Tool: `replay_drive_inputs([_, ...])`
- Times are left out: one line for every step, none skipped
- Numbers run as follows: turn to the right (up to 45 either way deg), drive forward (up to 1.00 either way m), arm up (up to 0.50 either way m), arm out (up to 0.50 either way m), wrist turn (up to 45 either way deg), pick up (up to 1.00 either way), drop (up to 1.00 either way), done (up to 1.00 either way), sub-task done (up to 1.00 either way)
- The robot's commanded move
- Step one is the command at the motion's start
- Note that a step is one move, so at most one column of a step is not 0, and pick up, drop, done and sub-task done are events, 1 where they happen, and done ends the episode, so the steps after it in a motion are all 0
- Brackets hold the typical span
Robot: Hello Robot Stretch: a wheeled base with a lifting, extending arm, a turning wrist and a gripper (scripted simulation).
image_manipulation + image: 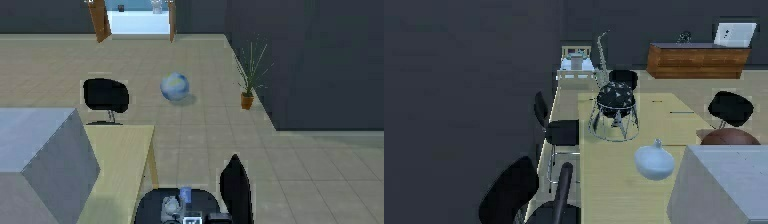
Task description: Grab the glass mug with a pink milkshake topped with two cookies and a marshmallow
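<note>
Seemingly the gripper (182,208) sits at the arm side view's very bottom edge, a small cluster of dark and white parts over a dark round shape (150,205). Its far end cannot be made out, so it cannot be told whether it holds anything. A small pale bluish piece (185,193) stands right at the gripper, too small to name. Where the mug lies relative to the gripper cannot be told.

Just beside the gripper, toward that view's right, stands a black chair (236,190). To the gripper's other side runs a pale wooden table (125,165), with a large grey box (40,160) on it. Farther out from the gripper a blue-white round thing (177,88) rests on the tiled floor. To either side of it stand a second black chair (105,95) and a potted plant (247,85), well apart from each other.

In the forward view the tabletop carries a dark speckled dome on wire legs (616,105) and a pale blue round vessel (654,158). A row of black chairs (559,130) lines the table's left edge.
</note>
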Motion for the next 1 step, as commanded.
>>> replay_drive_inputs([0.0,0.00,0.00,0.00,45.0,0.00,0.00,0.00,0.00])
